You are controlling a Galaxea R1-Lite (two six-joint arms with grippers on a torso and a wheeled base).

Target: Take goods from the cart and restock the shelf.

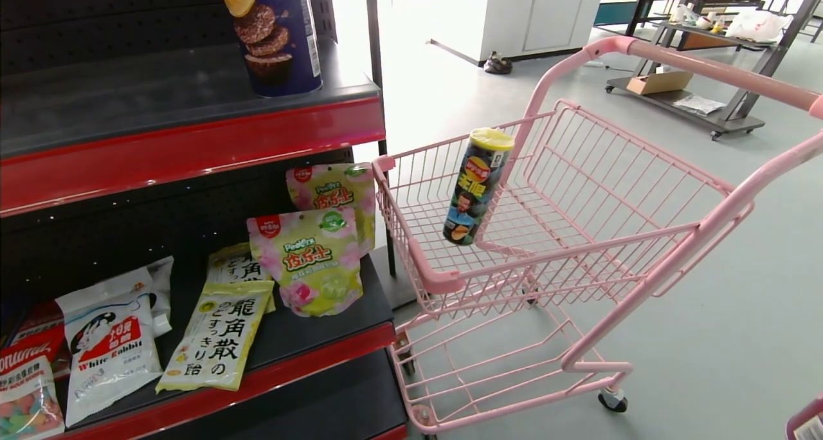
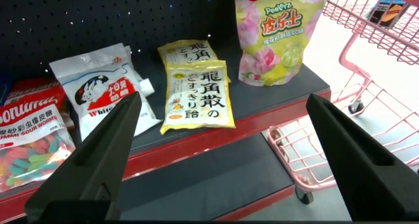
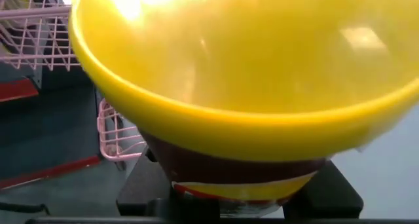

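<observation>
A chip can (image 1: 477,186) with a yellow lid stands upright in the upper basket of the pink cart (image 1: 415,250), near the corner closest to the shelf. My right gripper (image 3: 236,192) is shut on another can (image 3: 242,86): its yellow lid looms close to the camera, with a dark red body below it between the black fingers (image 3: 141,185). My left gripper (image 2: 222,101) is open in front of the lower shelf (image 2: 262,116), its fingers spread wide with nothing between them.
The lower shelf (image 1: 308,356) holds candy bags: two pink-green pouches (image 1: 308,260), yellow packs (image 1: 218,337), a white bag (image 1: 112,343). A tall blue chip can (image 1: 280,35) stands on the upper shelf (image 1: 193,134). Open grey floor lies right of the cart.
</observation>
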